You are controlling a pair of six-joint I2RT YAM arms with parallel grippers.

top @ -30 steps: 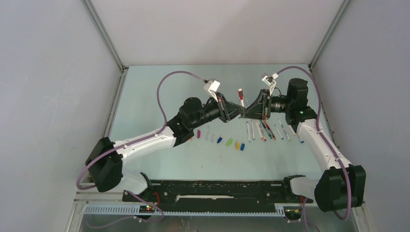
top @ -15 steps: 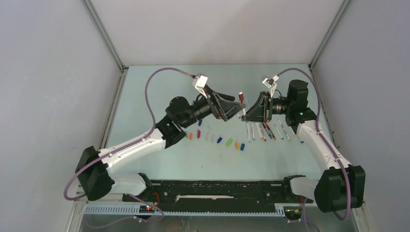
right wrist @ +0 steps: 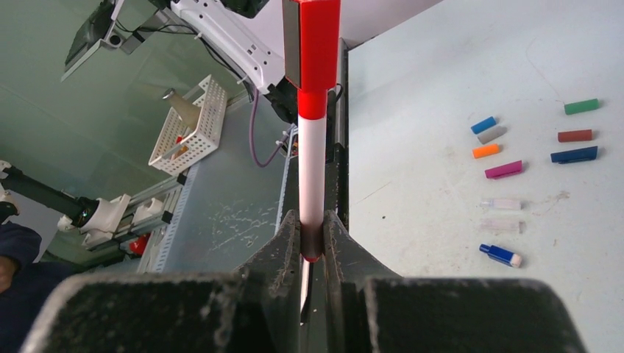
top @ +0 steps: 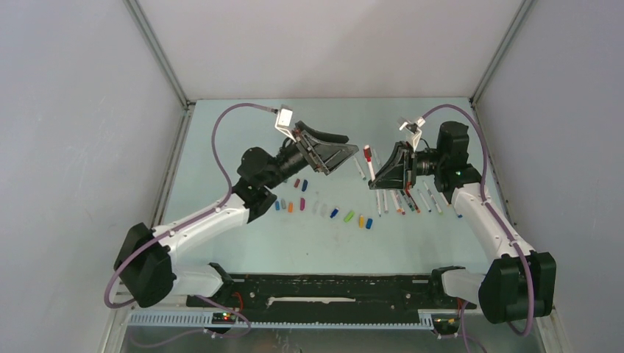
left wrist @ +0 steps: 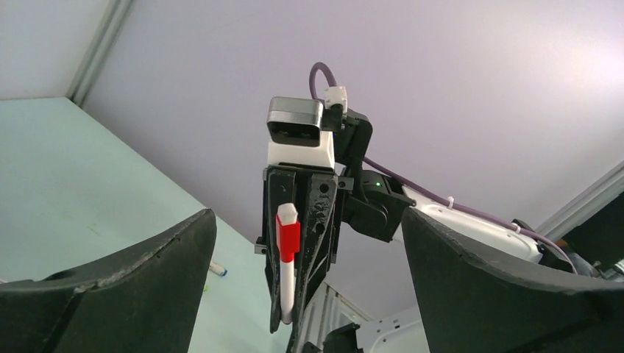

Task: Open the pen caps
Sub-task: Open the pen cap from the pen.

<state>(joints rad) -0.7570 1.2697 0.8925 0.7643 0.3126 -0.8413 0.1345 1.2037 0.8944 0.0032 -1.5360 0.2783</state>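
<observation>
Right gripper [top: 373,170] clamps the red-capped pen [top: 368,162] upright; left gripper [top: 346,151], jaws wide and empty, sits just left of its red cap [left wrist: 288,237].

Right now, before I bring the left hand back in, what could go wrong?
1. The red cap is still on, and the open left hand stands apart from it; a poorly aligned approach may miss the cap.
2. The right hand pinches the pen only near its lower end, so a sideways pull may tilt it.
3. A low arm sweep could scatter the loose caps.
</observation>
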